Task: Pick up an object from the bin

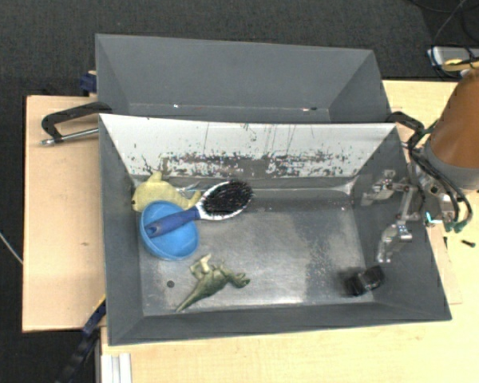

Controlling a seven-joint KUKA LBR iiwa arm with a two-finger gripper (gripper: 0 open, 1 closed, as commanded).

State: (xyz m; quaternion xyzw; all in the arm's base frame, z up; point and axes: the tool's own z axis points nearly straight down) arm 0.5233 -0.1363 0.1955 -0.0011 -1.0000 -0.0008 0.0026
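Just beside the jaws lies a small black object (361, 282).

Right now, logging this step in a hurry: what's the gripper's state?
Gripper: open, holding nothing, by the right wall of the bin, near a small black object.

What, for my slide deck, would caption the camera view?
Gripper near a small black object, right corner of the grey metal bin; green toy dinosaur lies left.

at the left a blue bowl (169, 231) touches a pale yellow toy (152, 191) behind it, a black-bristled hairbrush (226, 199) beside them, a green toy dinosaur (211, 281) apart in front.
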